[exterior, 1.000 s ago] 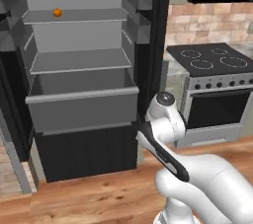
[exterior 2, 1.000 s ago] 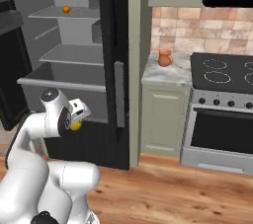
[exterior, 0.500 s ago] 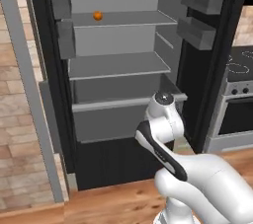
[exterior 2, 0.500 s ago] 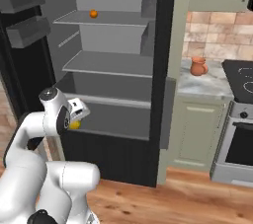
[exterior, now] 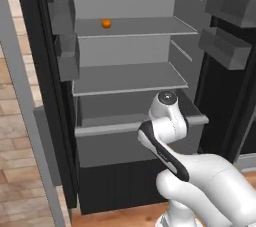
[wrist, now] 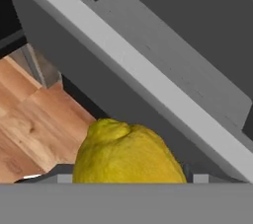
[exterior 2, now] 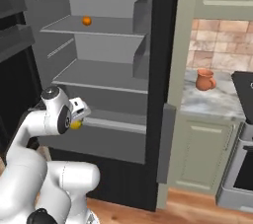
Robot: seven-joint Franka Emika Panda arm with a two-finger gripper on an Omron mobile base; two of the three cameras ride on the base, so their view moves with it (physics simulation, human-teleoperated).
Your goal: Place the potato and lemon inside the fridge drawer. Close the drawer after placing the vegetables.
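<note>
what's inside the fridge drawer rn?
Nothing visible in the fridge drawer: the inner walls that show are bare grey. Its front rim and the arm cover part of the floor, so the potato can't be ruled out. The lemon is in the gripper, outside.

The lemon [wrist: 129,154] has a dimpled, faintly waxy yellow skin, while the drawer [exterior: 125,143] and the shelves [exterior: 127,78] look like smooth matt grey plastic, the drawer's rim a shade lighter. The floor [wrist: 29,119] is warm wood planking with visible grain, and the robot arm [exterior: 200,181] is glossy white plastic with dark trim. On a mottled stone-like counter [exterior 2: 210,100] stands a matt terracotta jug [exterior 2: 204,79], with rough brick tiles [exterior 2: 222,45] behind.
</note>
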